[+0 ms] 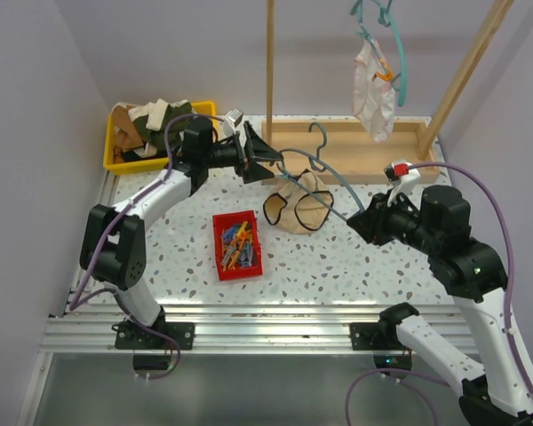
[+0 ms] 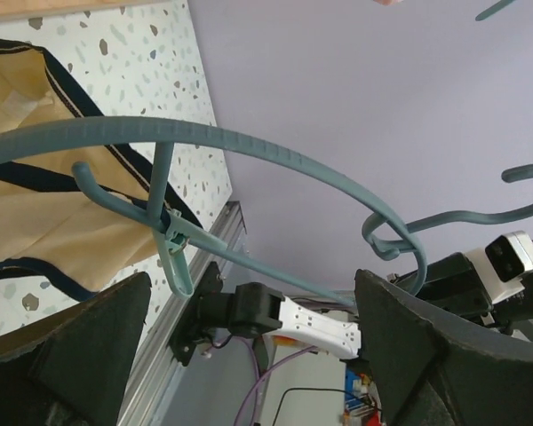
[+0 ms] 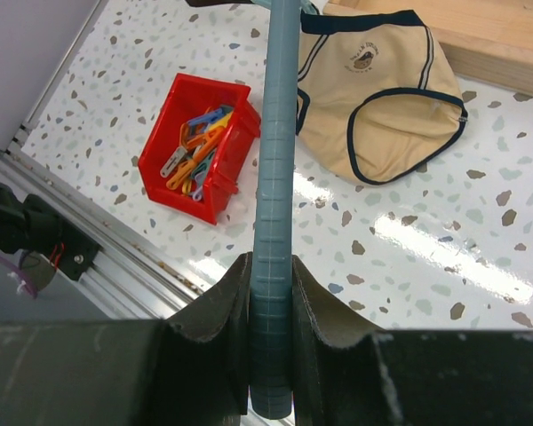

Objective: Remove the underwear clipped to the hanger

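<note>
- Beige brief (image 1: 304, 213), black trim, is at the lower teal hanger between my two grippers. It is ahead of the right gripper (image 3: 272, 284) and just beside the left gripper (image 2: 253, 297).
- White-pink brief (image 1: 373, 93) hangs high on a second teal hanger (image 1: 398, 62) from the wooden rack (image 1: 355, 149). It is well apart from both grippers, with an orange clip on it.
- Right gripper is clamped on the bar of the lower teal hanger (image 3: 274, 177), which runs out from it over the edge of the beige brief.
- Left gripper fingers are wide apart and hold nothing. The hanger's arc crosses the gap in front of them, and I can't tell whether it touches them.
- Top view only: rack, hanging brief, both arms, and a yellow bin (image 1: 129, 165) of clothes at the far left.
- Left wrist only: a teal clip (image 2: 174, 257) on the hanger, close up, with the beige fabric behind it. I can't tell whether it grips the fabric.
- Right wrist only: a small printed logo on the brief's front.
- The desk is white speckled terrazzo with an aluminium rail at the near edge. Pale lilac walls (image 1: 160, 44) stand on three sides.
- Red bin (image 1: 235, 218) sits mid-desk, near the brief, holding coloured clothespins (image 1: 237, 246).
</note>
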You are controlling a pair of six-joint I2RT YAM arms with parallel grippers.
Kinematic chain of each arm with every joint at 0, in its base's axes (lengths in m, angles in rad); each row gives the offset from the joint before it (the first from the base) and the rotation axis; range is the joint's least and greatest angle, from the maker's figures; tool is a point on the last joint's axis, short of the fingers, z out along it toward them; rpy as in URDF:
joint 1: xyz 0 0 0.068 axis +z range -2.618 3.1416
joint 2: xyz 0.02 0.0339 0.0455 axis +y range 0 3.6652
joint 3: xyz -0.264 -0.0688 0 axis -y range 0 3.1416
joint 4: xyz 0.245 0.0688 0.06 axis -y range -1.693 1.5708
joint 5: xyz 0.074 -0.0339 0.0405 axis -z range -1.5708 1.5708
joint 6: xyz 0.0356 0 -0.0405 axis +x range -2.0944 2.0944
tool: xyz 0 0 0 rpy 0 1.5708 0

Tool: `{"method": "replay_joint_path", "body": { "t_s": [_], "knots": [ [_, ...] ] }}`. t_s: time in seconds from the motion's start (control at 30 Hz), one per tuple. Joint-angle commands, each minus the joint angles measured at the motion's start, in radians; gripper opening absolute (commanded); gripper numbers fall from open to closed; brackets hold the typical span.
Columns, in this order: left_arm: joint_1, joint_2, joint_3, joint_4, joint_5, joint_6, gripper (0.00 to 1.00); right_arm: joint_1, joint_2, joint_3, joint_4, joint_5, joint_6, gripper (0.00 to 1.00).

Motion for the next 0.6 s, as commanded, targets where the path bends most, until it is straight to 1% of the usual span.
{"method": "replay_joint_path", "body": {
  "t_s": [0.0, 0.13, 0.33, 0.57],
  "knots": [
    [-0.007, 0.034, 0.058, 0.068, 0.045, -0.041, 1.00, 0.000, -0.001, 0.052, 0.003, -0.004, -0.046, 0.00],
    [-0.022, 0.072, 0.099, -0.016, 0.038, 0.011, 1.00, 0.000, 0.001, 0.056, 0.028, -0.007, -0.045, 0.00],
    [-0.030, 0.115, 0.104, -0.018, 0.028, 0.011, 1.00, 0.000, 0.011, 0.069, 0.038, -0.004, -0.052, 0.00],
    [-0.048, 0.180, 0.158, -0.059, 0.018, 0.029, 1.00, 0.000, 0.024, 0.082, 0.054, -0.016, -0.055, 0.00]
  ]
}}
